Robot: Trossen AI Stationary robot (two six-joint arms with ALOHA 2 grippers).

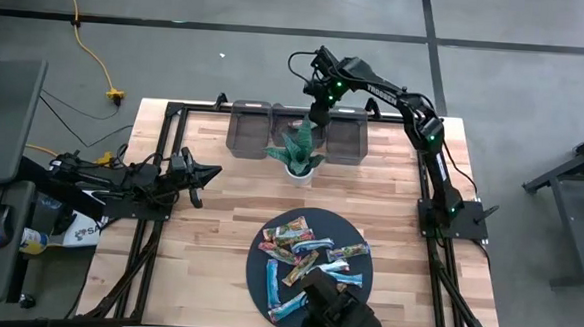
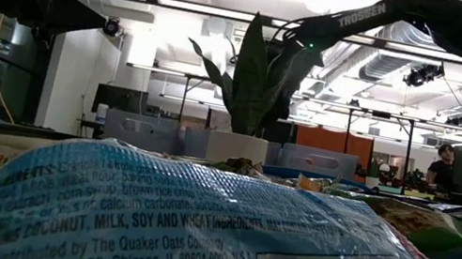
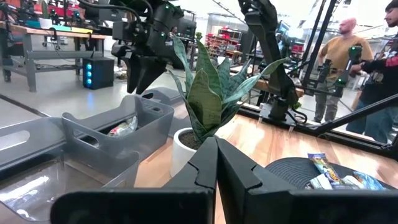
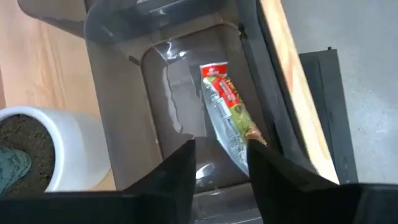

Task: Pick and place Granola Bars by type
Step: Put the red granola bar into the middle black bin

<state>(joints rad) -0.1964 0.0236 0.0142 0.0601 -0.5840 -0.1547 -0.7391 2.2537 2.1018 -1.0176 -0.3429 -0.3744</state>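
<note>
My right hand (image 4: 217, 163) hangs over the grey bin (image 4: 180, 93) at the tabletop's (image 1: 219, 220) far edge, fingers spread, nothing between them. One bar (image 4: 227, 118) with a red-and-green wrapper lies directly under the hand on the bin floor, so I judge this drop done. To finish cleanly: lift straight up first, clear the bin wall and the potted plant (image 1: 298, 152) just beside me, then swing back. Remaining granola bars (image 1: 307, 252) sit piled on the dark round mat (image 1: 354, 227), well behind the hand. Left hand (image 1: 199, 176) waits at its side, fingertips pressed together.
</note>
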